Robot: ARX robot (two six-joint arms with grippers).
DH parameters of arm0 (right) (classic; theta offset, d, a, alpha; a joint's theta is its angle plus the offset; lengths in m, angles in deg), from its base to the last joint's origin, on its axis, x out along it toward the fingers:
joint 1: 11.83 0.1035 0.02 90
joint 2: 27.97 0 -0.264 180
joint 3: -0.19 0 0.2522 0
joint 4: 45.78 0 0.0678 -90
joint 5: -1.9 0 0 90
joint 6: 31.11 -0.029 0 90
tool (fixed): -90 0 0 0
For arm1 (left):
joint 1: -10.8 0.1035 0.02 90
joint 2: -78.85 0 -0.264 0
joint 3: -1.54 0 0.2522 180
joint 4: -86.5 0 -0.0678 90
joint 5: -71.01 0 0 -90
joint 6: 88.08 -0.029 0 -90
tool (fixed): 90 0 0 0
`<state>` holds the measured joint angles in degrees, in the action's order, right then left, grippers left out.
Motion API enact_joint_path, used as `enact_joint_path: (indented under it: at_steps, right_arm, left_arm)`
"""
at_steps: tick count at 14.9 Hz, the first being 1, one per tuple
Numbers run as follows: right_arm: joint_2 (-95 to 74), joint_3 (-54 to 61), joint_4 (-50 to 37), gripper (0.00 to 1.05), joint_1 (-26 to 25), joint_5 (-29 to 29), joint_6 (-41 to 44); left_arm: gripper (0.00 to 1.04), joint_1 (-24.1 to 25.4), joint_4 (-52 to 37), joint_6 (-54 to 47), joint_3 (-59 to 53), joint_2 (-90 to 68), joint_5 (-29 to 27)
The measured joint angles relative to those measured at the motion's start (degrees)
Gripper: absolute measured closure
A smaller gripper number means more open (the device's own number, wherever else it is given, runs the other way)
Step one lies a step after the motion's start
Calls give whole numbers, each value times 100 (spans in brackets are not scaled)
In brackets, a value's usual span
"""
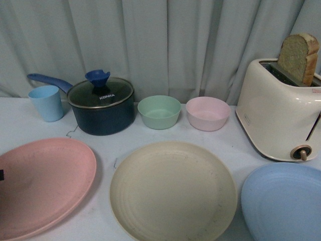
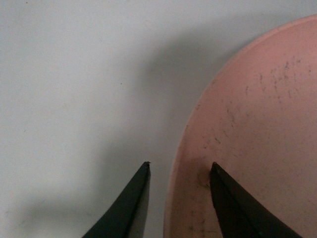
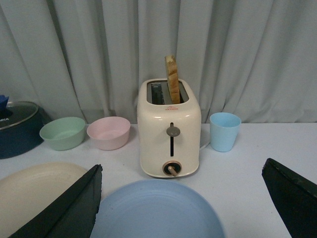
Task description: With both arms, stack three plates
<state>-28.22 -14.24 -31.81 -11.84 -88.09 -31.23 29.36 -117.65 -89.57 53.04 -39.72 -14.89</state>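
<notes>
Plates: pink plate (image 1: 45, 186), cream plate (image 1: 173, 193), blue plate (image 1: 283, 201) side by side on table (image 1: 15, 125), unstacked.
Left gripper (image 2: 181, 166): jaws apart, straddling pink rim.
Right gripper (image 3: 182, 167): jaws wide apart, by blue plate.
Handling: likely light, stiff, slick; pinch at rim.

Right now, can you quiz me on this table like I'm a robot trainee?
1. True or false: the three large round matte plastic plates are stacked.
2. Fill in: the open left gripper straddles the rim of the ___ plate.
3. What stands in the cream toaster? A) slice of bread, B) spoon, C) nothing.
Key: 1 false, pink plate, cream-beige plate and light blue plate lie side by side; 2 pink; 3 A.
</notes>
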Motion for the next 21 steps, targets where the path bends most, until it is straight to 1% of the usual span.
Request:
enact_joint_path:
  at_steps: [1, 2, 3, 4, 8, 10, 13, 15, 16, 17, 18, 21]
  right_arm:
    - [0, 0, 0, 6, 0, 0, 2]
    - [0, 0, 0, 6, 0, 0, 2]
    - [0, 0, 0, 6, 0, 0, 2]
    - [0, 0, 0, 6, 0, 0, 2]
    - [0, 0, 0, 6, 0, 0, 2]
    - [0, 0, 0, 6, 0, 0, 0]
    - [0, 0, -2, 6, 0, 0, 2]
    - [0, 0, 0, 6, 0, 0, 2]
    - [0, 0, 0, 6, 0, 0, 2]
    - [0, 0, 0, 6, 0, 0, 0]
    - [0, 0, 0, 6, 0, 0, 2]
    - [0, 0, 0, 6, 0, 0, 2]
  left_arm:
    - [77, 2, 66, 2, -17, 66, -4]
    - [86, 2, 87, 7, -31, 114, 0]
    - [96, 17, 181, 79, -37, 254, 136]
    - [101, 57, 306, 127, -37, 439, 192]
    - [102, 234, 1167, 68, -157, 1556, 297]
    - [102, 166, 1687, 2, -162, 2402, 380]
    - [102, -363, 1952, 127, -160, 3209, 466]
    - [102, -1062, 2004, 330, -160, 3534, 417]
    - [102, -1456, 1985, 459, -160, 3541, 306]
    - [102, -2256, 1773, 667, -138, 3296, 39]
    - [102, -3198, 1419, 1016, 120, 2221, -166]
    - [102, -3346, 1209, 1233, 232, 1759, -299]
